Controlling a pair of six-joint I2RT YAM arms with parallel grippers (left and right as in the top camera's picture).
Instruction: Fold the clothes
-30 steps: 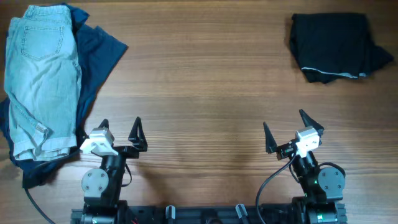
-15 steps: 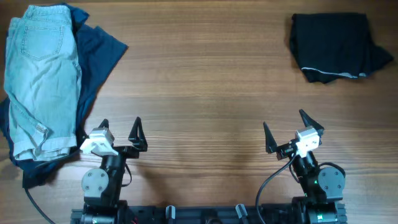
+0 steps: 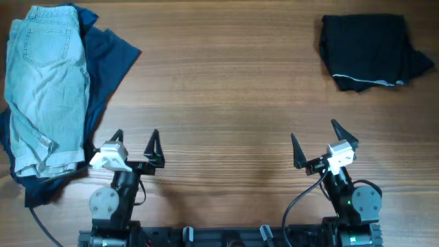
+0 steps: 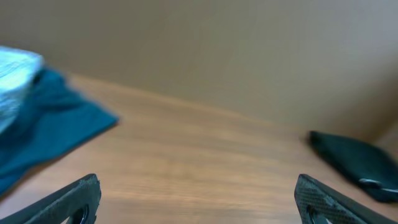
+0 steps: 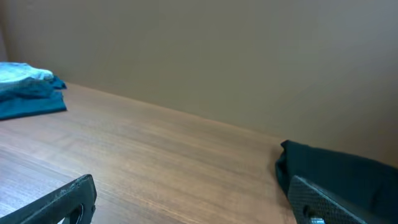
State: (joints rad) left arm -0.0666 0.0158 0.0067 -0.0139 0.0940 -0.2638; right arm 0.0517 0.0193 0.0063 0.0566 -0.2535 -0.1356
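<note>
Seeing my left end effector (image 3: 134, 137) and right end effector (image 3: 313, 132) spread apart; shorts (image 3: 44, 89) beyond left, black garment (image 3: 370, 51) beyond right.

table (image 3: 226, 82): matt wood grain; denim shorts (image 3: 44, 89): faded stitched cloth; black garment (image 3: 370, 51): soft matt cloth

Navy garment (image 3: 110, 55) lying mostly hidden under denim shorts (image 3: 44, 89) at the table's (image 3: 226, 89) far-left corner, left wrist view blurring everything, black garment (image 5: 339, 177) being cropped by the right wrist view's right edge.
</note>
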